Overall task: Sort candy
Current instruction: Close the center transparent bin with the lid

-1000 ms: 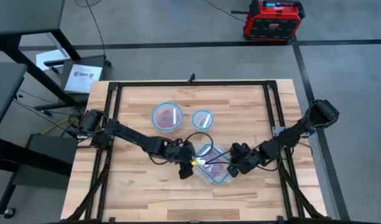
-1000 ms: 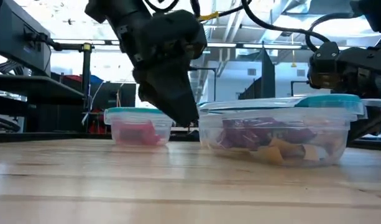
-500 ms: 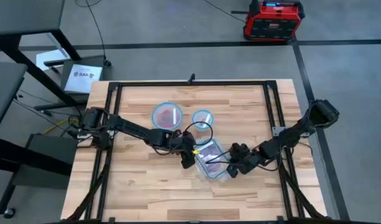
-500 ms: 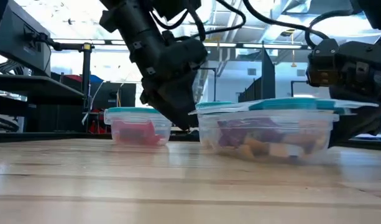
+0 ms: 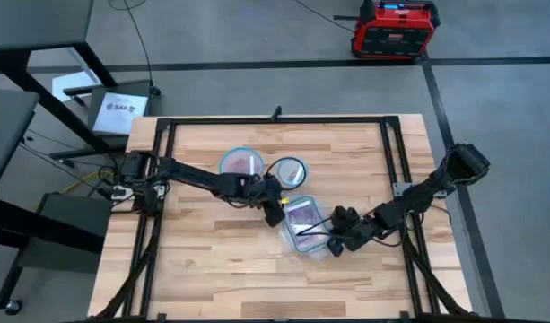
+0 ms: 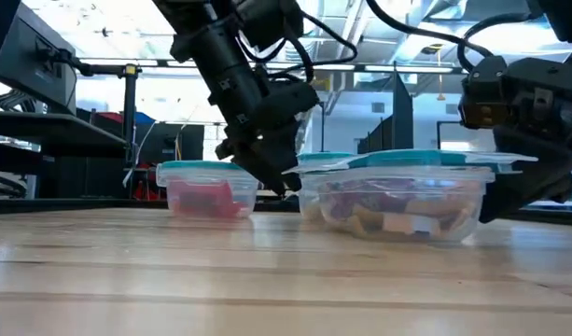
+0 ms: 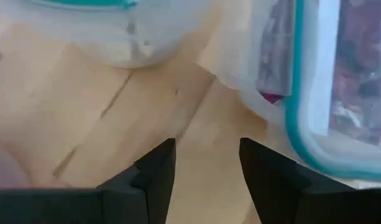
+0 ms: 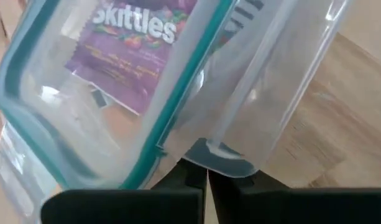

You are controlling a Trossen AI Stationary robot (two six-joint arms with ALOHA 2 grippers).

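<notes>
gripping the near right corner tab of the clear rectangular plastic container with the teal rim (image 5: 303, 224), the right gripper (image 5: 336, 242) has its two fingers pinched together on that edge, seen close in the right wrist view (image 8: 206, 171). inside this container lie the candy packets (image 6: 397, 207), purple skittles wrappers (image 8: 125, 46) with some orange and pale pieces beneath, all near the middle of the light wooden table (image 5: 203, 260). the left gripper (image 5: 276, 212) sits just left of the container's far left corner, its dark fingers (image 7: 159, 168) spread apart over bare wood with nothing between them. far of it stand two round clear containers with blue rims: the larger one (image 5: 241, 163), on the left, holds red candy (image 6: 206, 198); the smaller one (image 5: 291, 170) is just right of it, its contents too hard to make out.
</notes>
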